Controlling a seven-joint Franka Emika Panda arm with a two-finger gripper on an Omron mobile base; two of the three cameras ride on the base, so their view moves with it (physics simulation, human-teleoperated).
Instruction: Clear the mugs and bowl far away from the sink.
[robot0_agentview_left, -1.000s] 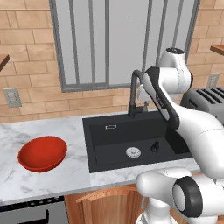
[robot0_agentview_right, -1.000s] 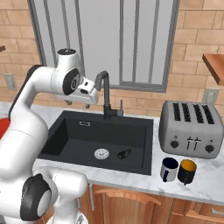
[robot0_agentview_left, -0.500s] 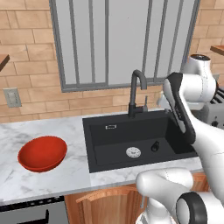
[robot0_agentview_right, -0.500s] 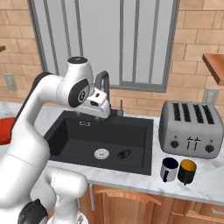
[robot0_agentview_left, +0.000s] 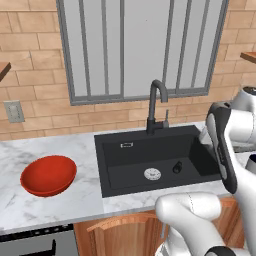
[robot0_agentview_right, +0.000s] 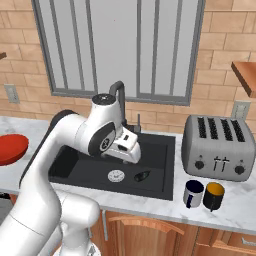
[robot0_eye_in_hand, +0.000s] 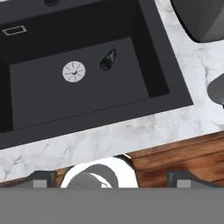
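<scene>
My gripper (robot0_agentview_right: 131, 156) hangs above the sink (robot0_agentview_right: 95, 170), near its right half, jaws spread as wide as they go w/ nothing between them. In the hand view the finger tips (robot0_eye_in_hand: 41, 179) show at the bottom edge, well apart, empty. Both mugs sit touching or nearly so on the marble just right of the basin, in front of the toaster (robot0_agentview_right: 221, 147): white-grey mug (robot0_agentview_right: 193, 193) nearer the sink, black mug (robot0_agentview_right: 214, 195) beside it. Red bowl (robot0_agentview_left: 48, 174) is on the counter (robot0_agentview_left: 75, 200) left of the basin, close to its rim; none of the three is far from the sink yet. Risks as I judge them: mugs are so close together that a wide-open finger coming down on one could clip the other, knock it over or shove it off the front edge, which isn't far in front of them. Toaster crowds approach from the back. Handle orientation too small to tell, so a bad grasp axis could spin a mug. A small dark object (robot0_eye_in_hand: 107, 59) lies by the drain (robot0_eye_in_hand: 73, 71); can't ID it. The faucet (robot0_agentview_left: 157, 105) stands in the arm's sweep if I go for the bowl.
</scene>
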